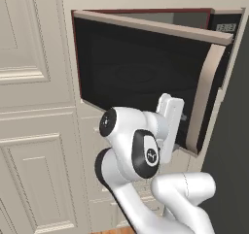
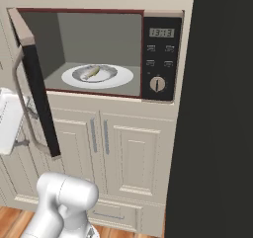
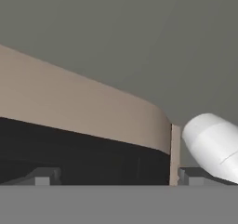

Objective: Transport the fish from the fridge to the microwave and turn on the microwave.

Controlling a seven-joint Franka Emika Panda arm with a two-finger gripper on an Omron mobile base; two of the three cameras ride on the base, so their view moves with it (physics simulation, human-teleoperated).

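Wide-open and empty, the gripper (image 3: 116, 179) sits just behind the microwave (image 2: 99, 54) door's beige edge. Beyond it, the fish (image 2: 92, 72) lies on the plate (image 2: 123, 79) inside. Closing step, I judge: push the door shut, then press start.

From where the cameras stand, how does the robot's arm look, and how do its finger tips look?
The arm is glossy white, made of rounded tube-like links. Its joints carry dark grey to black caps; one oval cap bears a small white mark. A flat white block sits at the hand. The gripper has two small dark grey finger tips with squared ends. No cables show.
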